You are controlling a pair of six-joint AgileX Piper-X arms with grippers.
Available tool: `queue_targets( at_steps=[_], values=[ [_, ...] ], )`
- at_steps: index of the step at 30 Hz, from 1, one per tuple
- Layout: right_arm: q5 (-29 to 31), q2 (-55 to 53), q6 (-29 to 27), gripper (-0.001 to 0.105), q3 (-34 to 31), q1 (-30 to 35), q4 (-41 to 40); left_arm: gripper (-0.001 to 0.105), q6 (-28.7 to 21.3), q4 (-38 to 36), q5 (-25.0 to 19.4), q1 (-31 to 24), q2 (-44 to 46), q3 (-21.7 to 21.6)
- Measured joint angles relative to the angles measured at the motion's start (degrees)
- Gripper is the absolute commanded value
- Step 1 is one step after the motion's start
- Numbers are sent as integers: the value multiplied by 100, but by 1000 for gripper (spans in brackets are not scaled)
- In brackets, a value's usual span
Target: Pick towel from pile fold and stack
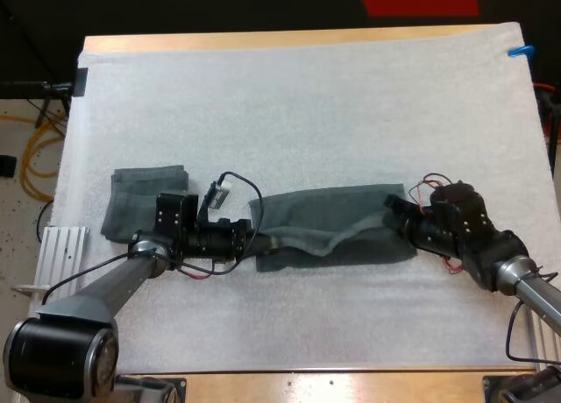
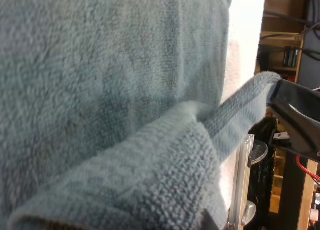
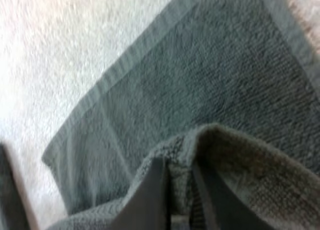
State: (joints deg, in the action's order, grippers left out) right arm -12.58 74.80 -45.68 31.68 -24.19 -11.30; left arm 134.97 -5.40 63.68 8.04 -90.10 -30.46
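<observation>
**Towel held at both ends, mid-mat**

The towel (image 1: pixel 324 215) lies stretched across the middle of the white mat (image 1: pixel 307 96) on the worktop (image 1: pixel 263 40), partly doubled over itself, with its front edge raised.

The left hand (image 1: pixel 261 242) is at the towel's left end. Cloth is bunched over it, and a slack ridge runs from it towards the other arm, so it reads as clamped on the towel.

The right hand (image 1: pixel 394 207) is at the towel's right end. In the right wrist view its black fingers (image 3: pixel 152 195) pinch a raised fold from both sides, above the flat lower layer.

A folded towel (image 1: pixel 145 201) lies flat on the mat just left of the left arm, apart from the held one.
</observation>
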Motion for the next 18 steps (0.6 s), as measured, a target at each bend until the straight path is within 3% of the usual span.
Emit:
queue_targets(
  at_steps=[6, 13, 18],
  values=[
    [555, 0, 24, 0, 0, 0, 11, 0, 0, 420, -96, 0, 3, -24],
    [643, 0, 24, 0, 0, 0, 37, 1, -60, 479, -329, 0, 3, -24],
    [643, 0, 24, 0, 0, 0, 37, 17, -255, 479, -329, 0, 3, -24]
  ],
)
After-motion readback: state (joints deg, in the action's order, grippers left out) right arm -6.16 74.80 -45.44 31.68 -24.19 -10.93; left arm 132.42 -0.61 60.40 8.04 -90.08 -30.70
